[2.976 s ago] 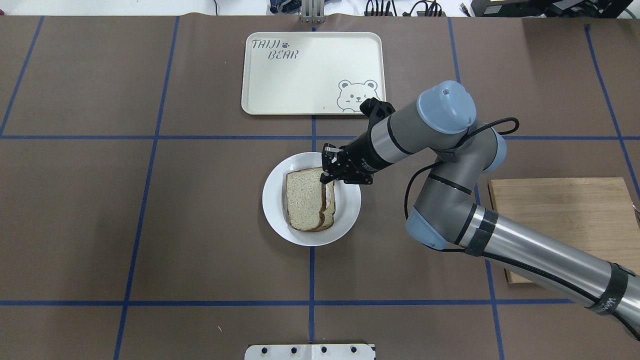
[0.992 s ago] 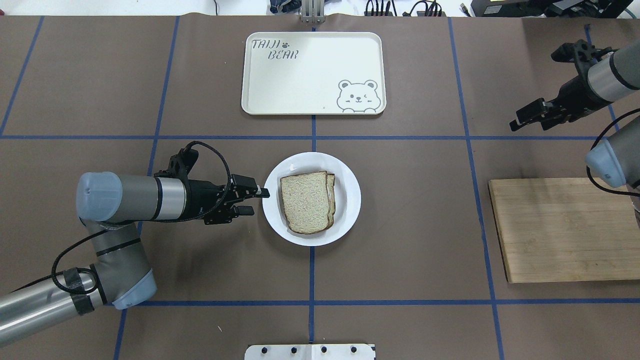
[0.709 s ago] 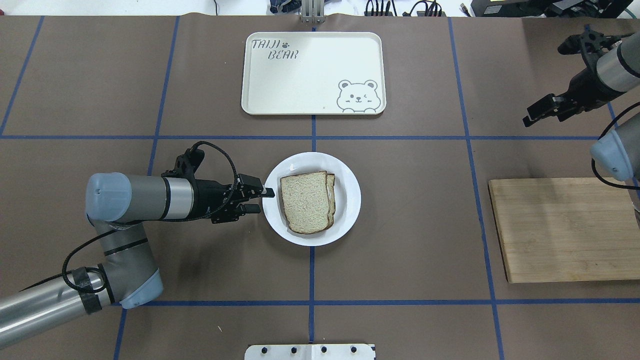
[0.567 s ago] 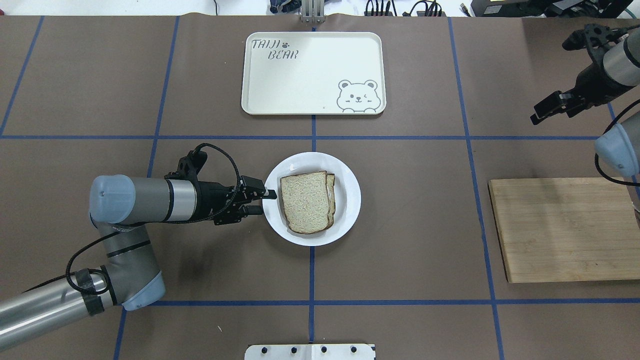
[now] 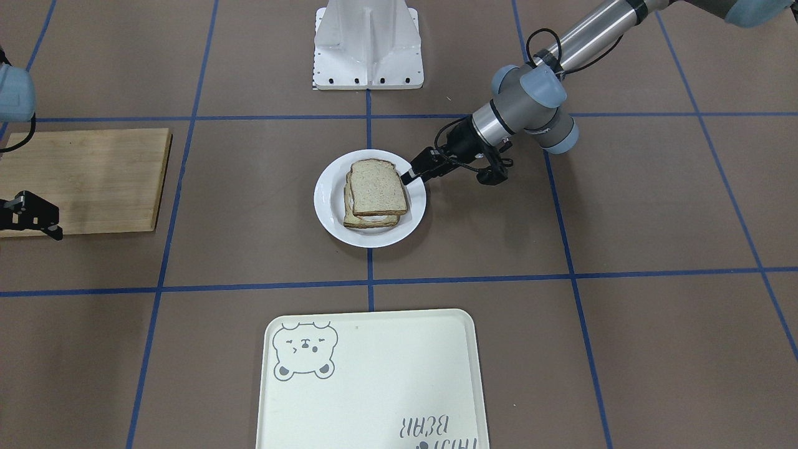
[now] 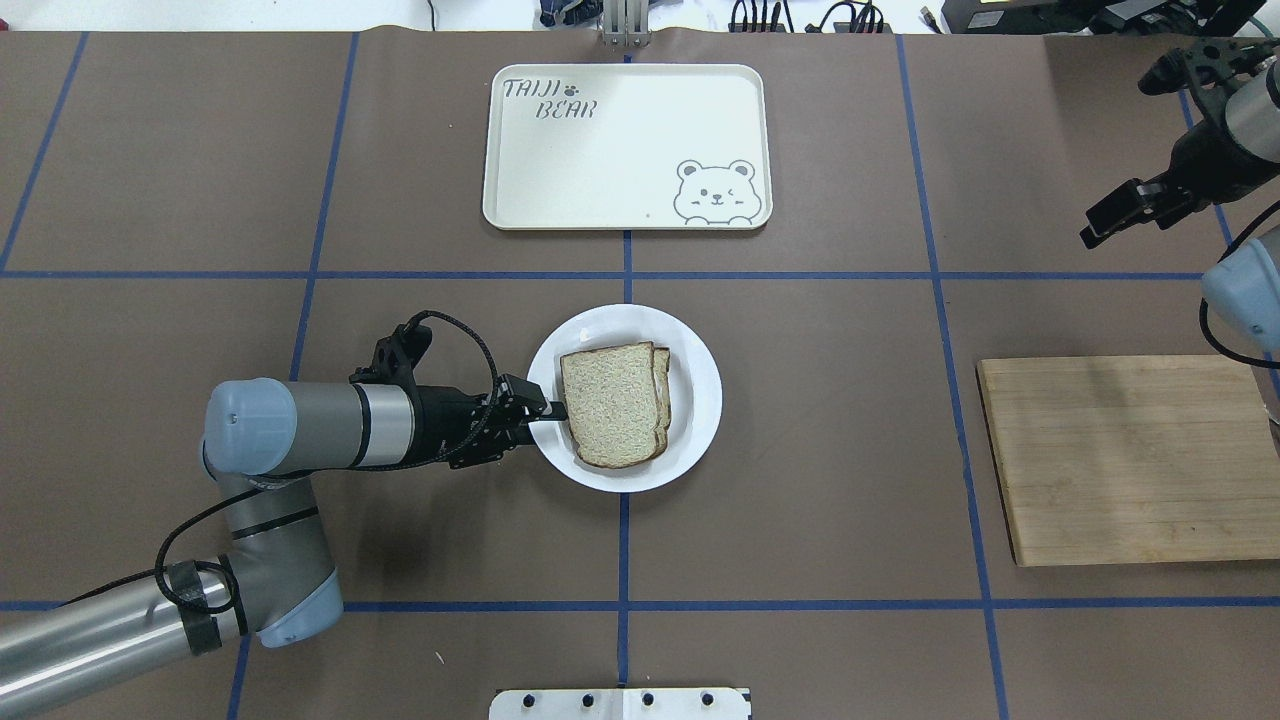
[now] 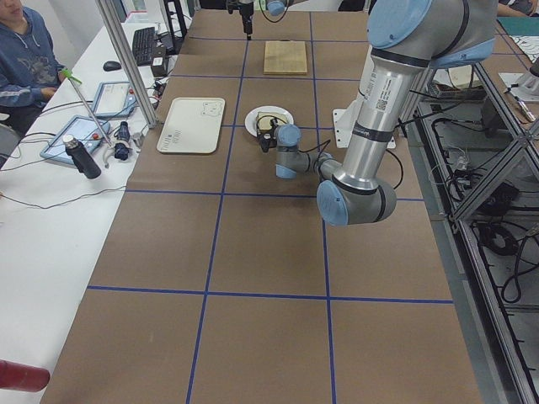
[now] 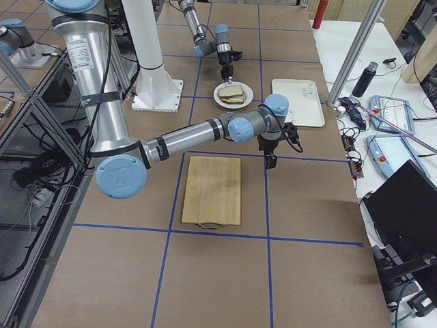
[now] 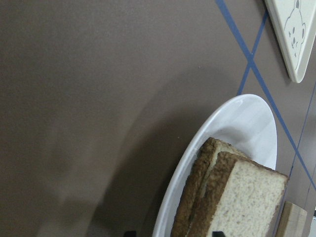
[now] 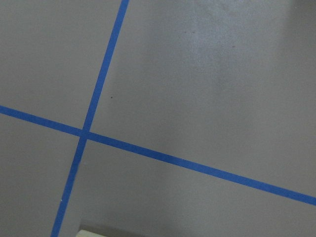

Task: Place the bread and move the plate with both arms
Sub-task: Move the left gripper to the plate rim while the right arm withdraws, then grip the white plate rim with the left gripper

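The bread lies flat on top of a second slice on the white plate at the table's middle. A little white shows between the two slices in the front view, where the bread rests on the plate. My left gripper is open at the plate's left rim, one finger above the rim and close to the bread's crust. The left wrist view shows the plate and the bread close up. My right gripper is open and empty, raised at the far right, away from the plate.
A cream bear tray lies beyond the plate. A wooden cutting board lies at the right, below my right gripper. The robot's white base stands on the near side of the plate.
Three seconds ago my right gripper was at the bread on the plate; it has let go and drawn back to the far right. My left gripper has moved right onto the plate's rim.
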Robot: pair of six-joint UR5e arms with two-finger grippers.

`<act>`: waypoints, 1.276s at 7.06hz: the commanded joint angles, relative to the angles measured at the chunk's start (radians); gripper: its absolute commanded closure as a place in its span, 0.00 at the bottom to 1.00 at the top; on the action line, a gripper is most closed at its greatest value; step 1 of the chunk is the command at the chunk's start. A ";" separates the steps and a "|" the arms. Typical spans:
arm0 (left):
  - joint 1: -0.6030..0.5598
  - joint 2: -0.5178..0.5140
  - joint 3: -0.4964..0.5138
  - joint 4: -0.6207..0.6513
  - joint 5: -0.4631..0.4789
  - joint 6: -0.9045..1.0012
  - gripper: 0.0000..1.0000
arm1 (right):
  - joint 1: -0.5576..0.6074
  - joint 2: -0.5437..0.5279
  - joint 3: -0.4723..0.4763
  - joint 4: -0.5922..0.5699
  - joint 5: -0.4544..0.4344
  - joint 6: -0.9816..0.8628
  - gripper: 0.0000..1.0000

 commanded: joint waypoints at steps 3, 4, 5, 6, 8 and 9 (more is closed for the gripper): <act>0.044 -0.012 0.010 -0.004 0.063 -0.002 0.93 | -0.001 0.001 0.003 -0.002 0.004 -0.001 0.00; 0.044 -0.017 -0.001 -0.027 0.067 -0.002 1.00 | -0.001 0.002 0.003 -0.002 0.005 -0.001 0.00; 0.041 -0.021 -0.004 -0.065 0.095 -0.003 1.00 | -0.001 0.002 0.003 -0.002 0.005 -0.001 0.00; 0.041 -0.044 -0.002 -0.086 0.181 -0.006 1.00 | -0.001 0.002 0.003 -0.002 0.008 -0.001 0.00; 0.026 -0.101 0.008 -0.074 0.308 -0.107 1.00 | -0.001 0.001 0.002 -0.002 0.008 -0.001 0.00; 0.017 -0.174 0.080 -0.070 0.371 -0.124 1.00 | -0.001 -0.001 0.002 -0.002 0.008 -0.001 0.00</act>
